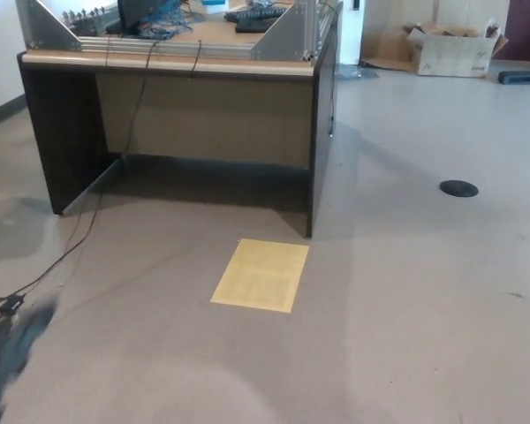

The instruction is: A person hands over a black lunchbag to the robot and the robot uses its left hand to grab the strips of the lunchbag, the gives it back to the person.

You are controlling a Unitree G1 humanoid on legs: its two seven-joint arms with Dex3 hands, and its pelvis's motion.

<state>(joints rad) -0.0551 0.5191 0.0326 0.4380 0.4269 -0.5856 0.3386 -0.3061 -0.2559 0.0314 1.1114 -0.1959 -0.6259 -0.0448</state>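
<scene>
Neither the black lunchbag nor the person shows in the head view. My left hand [11,352] is only a dark, blurred smear at the bottom left corner, low over the floor, too smeared to tell its state. Nothing can be seen in it. My right hand is out of the picture.
A dark wooden desk [177,106] with a metal frame and cables on top stands ahead at the left. A yellow sheet [261,275] lies on the grey floor before it. A cable [66,252] trails to the left. A cardboard box [446,49] and a round black floor plate [458,188] are at the right.
</scene>
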